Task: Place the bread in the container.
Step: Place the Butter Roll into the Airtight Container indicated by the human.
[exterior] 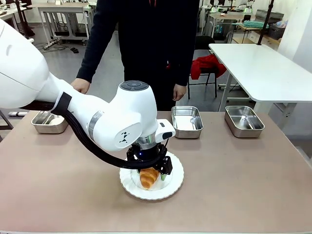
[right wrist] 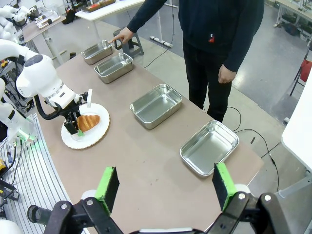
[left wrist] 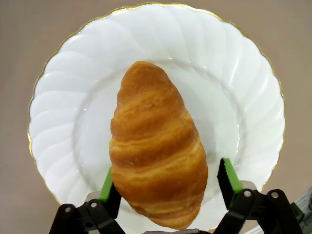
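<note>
Two left gripper (left wrist: 168, 178) fingers (left wrist: 229, 175) loosely astride bread (left wrist: 156, 141)

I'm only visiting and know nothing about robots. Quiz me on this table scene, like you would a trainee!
1. True or false: the croissant lies in a steel pan.
2. How many steel pans are on the table? A two, B three, C four.
3. Fill in: the open left gripper straddles the ____.
Key: 1 false, it lies on the white plate; 2 C; 3 croissant.
</note>
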Motion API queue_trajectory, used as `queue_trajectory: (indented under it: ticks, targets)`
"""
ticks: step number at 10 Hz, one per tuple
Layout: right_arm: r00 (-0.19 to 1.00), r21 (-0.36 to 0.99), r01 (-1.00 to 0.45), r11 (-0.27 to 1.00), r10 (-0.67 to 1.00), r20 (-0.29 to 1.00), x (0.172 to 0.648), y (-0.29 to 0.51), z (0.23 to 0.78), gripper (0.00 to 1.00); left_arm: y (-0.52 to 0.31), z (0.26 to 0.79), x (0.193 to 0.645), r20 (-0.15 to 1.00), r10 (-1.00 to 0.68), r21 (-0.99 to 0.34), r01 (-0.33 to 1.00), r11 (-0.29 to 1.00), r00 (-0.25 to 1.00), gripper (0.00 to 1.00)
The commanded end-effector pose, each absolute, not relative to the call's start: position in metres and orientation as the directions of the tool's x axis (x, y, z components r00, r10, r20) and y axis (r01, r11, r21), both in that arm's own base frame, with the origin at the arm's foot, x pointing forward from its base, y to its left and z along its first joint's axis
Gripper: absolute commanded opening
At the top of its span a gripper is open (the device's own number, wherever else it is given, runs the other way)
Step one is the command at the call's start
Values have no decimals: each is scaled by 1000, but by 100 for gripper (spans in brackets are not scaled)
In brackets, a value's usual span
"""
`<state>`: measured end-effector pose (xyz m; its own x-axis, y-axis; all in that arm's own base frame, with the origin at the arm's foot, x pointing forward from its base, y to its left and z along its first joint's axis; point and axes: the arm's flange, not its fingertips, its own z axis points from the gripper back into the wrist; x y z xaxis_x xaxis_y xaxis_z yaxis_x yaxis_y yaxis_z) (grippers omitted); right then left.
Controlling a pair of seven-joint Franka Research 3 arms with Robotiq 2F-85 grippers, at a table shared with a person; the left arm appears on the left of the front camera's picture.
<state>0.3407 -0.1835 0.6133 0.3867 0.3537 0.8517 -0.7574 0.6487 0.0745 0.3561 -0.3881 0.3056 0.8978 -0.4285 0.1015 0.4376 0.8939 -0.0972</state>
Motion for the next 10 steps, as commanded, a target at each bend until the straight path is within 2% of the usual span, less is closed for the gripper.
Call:
queue_trajectory:
  ticks: [1,5,8,9,10]
  targets:
    - [363,68,-765,641,342,867,341,-183,614,100,-393,307,358,126,-401,-69,412,909,907,81]
    - [363,68,-765,641,342,867,341,-183,614,100,-390,307,360,115,-399,-61,407,911,910,41]
    - [363,68,-765,641,342,867,341,-183,614,100,-387,309,360,112,-424,-92,434,896,899,41]
    - [363,68,-765,641,342,867,341,-183,614,100,-387,311,360,114,-424,-91,435,896,898,45]
    - [363,68,-765,641,342,867,341,-183,614,100,-380,335,366,166,-420,-123,442,889,892,41]
